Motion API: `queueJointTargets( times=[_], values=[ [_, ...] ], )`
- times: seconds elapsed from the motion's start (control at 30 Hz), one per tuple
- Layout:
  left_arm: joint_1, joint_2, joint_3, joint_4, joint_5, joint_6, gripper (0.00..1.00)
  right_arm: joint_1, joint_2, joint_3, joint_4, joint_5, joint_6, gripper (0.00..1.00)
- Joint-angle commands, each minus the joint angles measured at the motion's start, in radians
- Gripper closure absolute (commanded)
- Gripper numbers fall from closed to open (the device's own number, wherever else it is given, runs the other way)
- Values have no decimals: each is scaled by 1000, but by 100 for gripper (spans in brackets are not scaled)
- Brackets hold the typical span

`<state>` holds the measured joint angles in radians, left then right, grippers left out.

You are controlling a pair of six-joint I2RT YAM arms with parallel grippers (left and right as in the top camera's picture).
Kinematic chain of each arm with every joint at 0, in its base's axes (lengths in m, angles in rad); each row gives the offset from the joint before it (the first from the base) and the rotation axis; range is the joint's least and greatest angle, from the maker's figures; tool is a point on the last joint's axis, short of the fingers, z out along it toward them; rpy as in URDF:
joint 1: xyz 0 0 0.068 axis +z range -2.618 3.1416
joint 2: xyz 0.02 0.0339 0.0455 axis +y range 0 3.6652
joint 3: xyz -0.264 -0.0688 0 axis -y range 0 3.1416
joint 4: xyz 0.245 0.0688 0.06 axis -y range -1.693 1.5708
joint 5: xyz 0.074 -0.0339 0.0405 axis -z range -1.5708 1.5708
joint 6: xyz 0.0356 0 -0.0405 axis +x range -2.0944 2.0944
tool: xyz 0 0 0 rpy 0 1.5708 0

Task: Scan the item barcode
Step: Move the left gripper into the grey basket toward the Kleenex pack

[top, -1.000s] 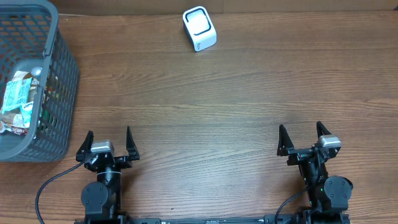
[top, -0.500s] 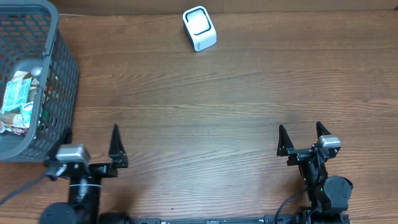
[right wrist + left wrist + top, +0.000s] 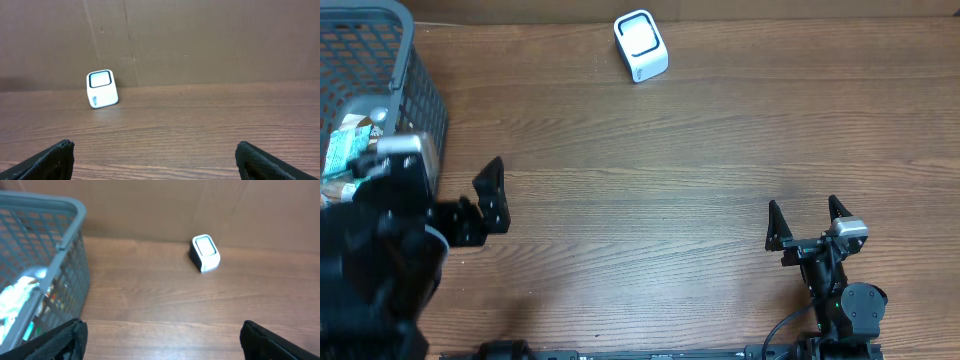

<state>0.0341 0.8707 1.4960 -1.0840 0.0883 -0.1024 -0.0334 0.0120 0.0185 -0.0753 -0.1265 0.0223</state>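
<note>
Crinkled green-and-white packaged items (image 3: 345, 160) are lying heaped inside the grey plastic mesh basket (image 3: 425, 110), which is sitting at the far left corner of the brown wood-grain table (image 3: 670, 170). From the left wrist view the packets are showing through the basket's wall, and no barcode is legible on them.

A small white box-shaped scanner with a dark-framed window (image 3: 640, 45) is standing at the far edge of the table, well apart from the basket and close to the brown backboard.

In the overhead view the left arm is looming large and dark over the near part of the basket, with one black finger (image 3: 490, 192) pointing out over the bare wood beside it. The left gripper (image 3: 162, 325) is hanging with its jaws spread wide and nothing between them, facing the basket's corner and the scanner beyond.

The right gripper (image 3: 803, 215) is held still above the near right of the table, its jaws also spread wide and holding nothing, and it is pointing across open wood toward the scanner.
</note>
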Motion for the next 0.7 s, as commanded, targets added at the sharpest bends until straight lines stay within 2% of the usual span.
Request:
queueJointTargets(
  times=[0.0,0.13,0.27,0.3,0.33,0.37,0.43,0.47,0.5,0.57,0.6,0.67],
  values=[
    [-2,95,97,-27,71,-18,0,-5,-9,-11,3,3,1,0],
    [-2,141,98,-29,146,-18,0,-5,-9,-11,3,3,1,0],
    [-2,164,97,-51,140,-17,0,-5,-9,-11,3,3,1,0],
    [-2,168,97,-55,134,-17,4,-5,-9,-11,3,3,1,0],
    [-2,171,97,-56,117,-18,13,-5,-9,-11,3,3,1,0],
    [-2,174,97,-56,95,-18,29,-5,-9,-11,3,3,1,0],
    [-1,180,97,-57,5,-67,77,-5,-9,-11,3,3,1,0],
    [-1,182,97,-60,-50,-112,92,-5,-9,-11,3,3,1,0],
    [-1,187,97,-65,-117,-162,96,-5,-9,-11,3,3,1,0],
    [0,196,97,-72,-196,-187,94,-5,-9,-11,3,3,1,0],
    [1,201,97,-73,-220,-188,91,-5,-9,-11,3,3,1,0],
    [8,214,97,-75,-252,-187,76,-5,-9,-11,3,3,1,0]
  ],
)
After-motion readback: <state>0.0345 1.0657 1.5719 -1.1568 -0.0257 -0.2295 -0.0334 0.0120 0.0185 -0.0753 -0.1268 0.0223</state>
